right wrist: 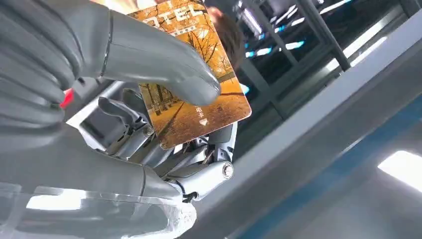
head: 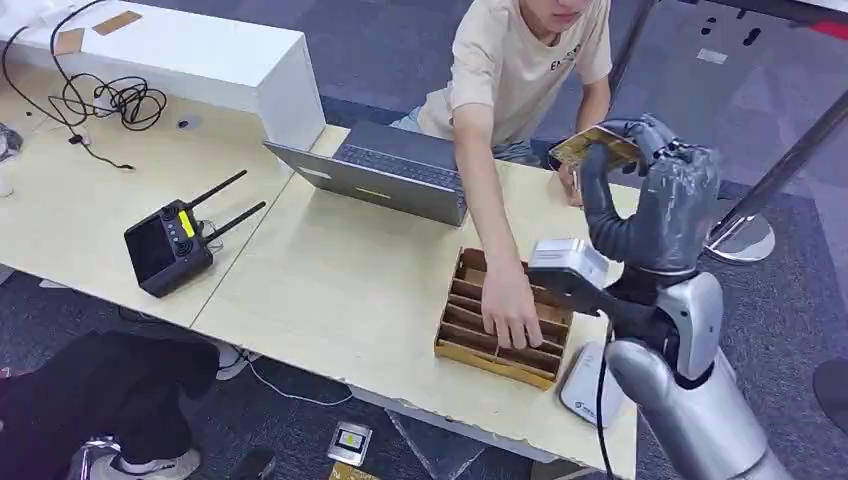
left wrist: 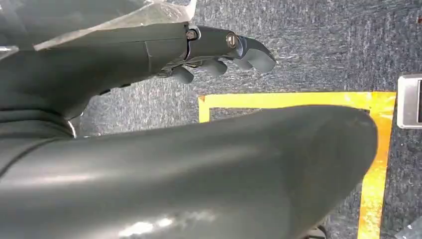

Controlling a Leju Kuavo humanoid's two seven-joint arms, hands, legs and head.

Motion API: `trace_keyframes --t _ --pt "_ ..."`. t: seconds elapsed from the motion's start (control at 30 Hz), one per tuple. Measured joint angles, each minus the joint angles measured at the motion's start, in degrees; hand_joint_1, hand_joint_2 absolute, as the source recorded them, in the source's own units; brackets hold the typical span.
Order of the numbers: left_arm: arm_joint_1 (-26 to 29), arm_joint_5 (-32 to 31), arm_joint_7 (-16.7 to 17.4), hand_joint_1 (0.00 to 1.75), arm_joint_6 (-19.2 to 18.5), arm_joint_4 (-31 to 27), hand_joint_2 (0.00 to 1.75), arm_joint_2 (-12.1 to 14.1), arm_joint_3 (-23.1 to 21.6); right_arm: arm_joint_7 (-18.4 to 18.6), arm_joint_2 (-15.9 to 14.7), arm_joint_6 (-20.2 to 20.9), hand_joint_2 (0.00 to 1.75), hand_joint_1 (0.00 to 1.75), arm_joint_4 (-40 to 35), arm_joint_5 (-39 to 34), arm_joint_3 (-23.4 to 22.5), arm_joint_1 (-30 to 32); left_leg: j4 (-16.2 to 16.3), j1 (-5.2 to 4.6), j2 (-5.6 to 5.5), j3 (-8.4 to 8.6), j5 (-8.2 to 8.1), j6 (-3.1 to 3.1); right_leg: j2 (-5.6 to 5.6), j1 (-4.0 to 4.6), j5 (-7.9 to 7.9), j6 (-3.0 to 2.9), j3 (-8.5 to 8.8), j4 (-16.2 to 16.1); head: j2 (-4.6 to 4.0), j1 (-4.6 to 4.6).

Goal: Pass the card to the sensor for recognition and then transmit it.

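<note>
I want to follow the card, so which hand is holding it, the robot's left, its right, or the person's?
The robot's right hand, raised over the table's far edge, pinches the card. The person's hand rests in the cardboard tray; the left hand hangs empty.

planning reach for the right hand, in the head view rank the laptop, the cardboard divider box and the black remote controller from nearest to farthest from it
Measured from the right hand, which holds the card:
1. Cardboard divider box, just below and left of the hand, at the near table edge.
2. Laptop, further left, at the far edge.
3. Black remote controller, far left.
</note>
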Motion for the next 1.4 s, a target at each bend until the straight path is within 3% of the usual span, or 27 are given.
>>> trace_keyframes --t 0.6,0.83,1.23,1.4 --pt "-1.2 -0.9 0.0 0.0 -0.2 0.0 0.0 -0.3 -1.4 3.3 2.6 -8.8 1.75 1.75 16.0 18.8 5.6 -7.3 0.0 0.0 -0.01 -0.01 0.0 0.0 -0.01 0.0 0.0 0.0 -0.02 0.0 0.0 0.02" --pt "-1.4 -1.2 0.2 0.0 -0.2 0.0 0.0 -0.3 -1.7 4.2 4.0 -9.1 1.75 1.75 20.9 22.8 6.8 -9.7 0.0 0.0 -0.01 -0.01 0.0 0.0 -0.01 0.0 0.0 0.0 -0.03 0.0 0.0 0.02" --pt "-1.7 -1.2 0.2 0.0 -0.2 0.0 0.0 -0.4 -2.9 4.4 5.3 -9.4 1.75 1.75 25.2 23.3 7.1 -10.7 0.0 0.0 -0.01 -0.03 0.0 0.0 -0.01 0.0 0.0 0.0 -0.05 0.0 0.0 0.02" --pt "-1.7 -1.4 0.2 0.0 -0.2 0.0 0.0 -0.4 -3.1 2.9 5.8 -9.4 1.75 1.75 26.2 24.7 6.5 -10.7 0.0 0.0 -0.01 -0.02 0.0 0.0 -0.01 0.0 0.0 0.0 -0.05 0.0 0.0 0.02"
